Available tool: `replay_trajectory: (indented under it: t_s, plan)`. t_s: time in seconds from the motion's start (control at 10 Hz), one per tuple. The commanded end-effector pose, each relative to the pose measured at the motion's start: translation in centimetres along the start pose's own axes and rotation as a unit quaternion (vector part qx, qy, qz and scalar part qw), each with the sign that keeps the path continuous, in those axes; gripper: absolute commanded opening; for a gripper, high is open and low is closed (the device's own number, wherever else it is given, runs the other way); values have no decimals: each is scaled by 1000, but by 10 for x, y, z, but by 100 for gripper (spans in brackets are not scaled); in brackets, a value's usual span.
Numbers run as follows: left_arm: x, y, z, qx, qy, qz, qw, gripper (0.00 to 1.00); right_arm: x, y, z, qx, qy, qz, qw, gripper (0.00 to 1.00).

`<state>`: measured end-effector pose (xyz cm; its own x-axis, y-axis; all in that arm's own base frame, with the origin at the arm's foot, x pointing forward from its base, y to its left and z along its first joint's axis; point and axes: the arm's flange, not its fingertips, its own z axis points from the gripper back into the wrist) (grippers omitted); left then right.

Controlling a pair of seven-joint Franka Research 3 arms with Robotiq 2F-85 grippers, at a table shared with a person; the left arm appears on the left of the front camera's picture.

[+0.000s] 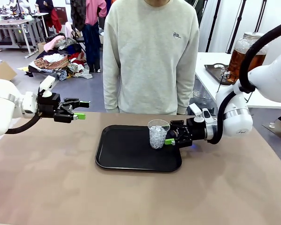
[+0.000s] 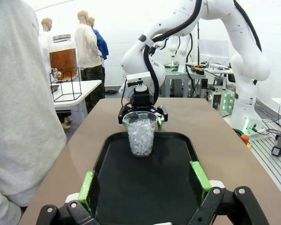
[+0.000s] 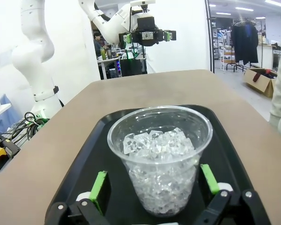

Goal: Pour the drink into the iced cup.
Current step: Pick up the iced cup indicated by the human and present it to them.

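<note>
The iced cup (image 1: 158, 133), clear plastic and packed with ice, stands upright on a black tray (image 1: 122, 150). My right gripper (image 1: 167, 138) is open at tray level with the cup (image 3: 159, 159) between its green pads (image 3: 99, 185), a small gap on each side. My left gripper (image 1: 80, 109) hangs open and empty above the table's left part, well clear of the tray and pointing at the cup (image 2: 141, 133). The drink (image 1: 243, 58), amber-brown liquid, sits in a large glass jar on a stand on the white side table at the back right.
A person in a pale sweatshirt (image 1: 150, 51) stands at the far edge behind the tray, hands out of sight. The brown tabletop (image 1: 47, 178) is bare around the tray. The side table (image 1: 215, 79) lies beyond the right arm.
</note>
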<state>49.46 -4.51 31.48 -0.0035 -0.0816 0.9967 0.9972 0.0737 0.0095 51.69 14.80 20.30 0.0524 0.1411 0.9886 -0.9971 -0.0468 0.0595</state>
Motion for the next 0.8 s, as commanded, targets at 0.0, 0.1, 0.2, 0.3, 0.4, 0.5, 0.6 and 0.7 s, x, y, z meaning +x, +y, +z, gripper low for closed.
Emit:
replay_trajectory:
  t_s: [0.0, 0.1, 0.2, 0.3, 0.4, 0.5, 0.6, 0.7]
  plan:
    - [1, 0, 0, 0, -1, -1, 1000, 100, 0, -5, -11, -10, 2, 11, 1000, 100]
    - [1, 0, 0, 0, -1, -1, 1000, 100, -1, -5, -14, -11, 3, 10, 1000, 100]
    - [1, 0, 0, 0, -1, -1, 1000, 100, -1, -5, -18, -9, 4, 9, 1000, 100]
    - [1, 0, 0, 0, -1, -1, 1000, 100, -2, -5, -21, -8, 3, 8, 1000, 100]
    - [1, 0, 0, 0, -1, -1, 1000, 100, -2, -5, -26, -5, 4, 6, 1000, 100]
    - [1, 0, 0, 0, -1, -1, 1000, 100, -2, -5, -30, -3, 6, 5, 1000, 100]
    - [1, 0, 0, 0, -1, -1, 1000, 100, -1, -4, -34, -4, 5, 5, 1000, 100]
    - [1, 0, 0, 0, -1, -1, 1000, 100, -1, -4, -37, -12, 5, 6, 1000, 100]
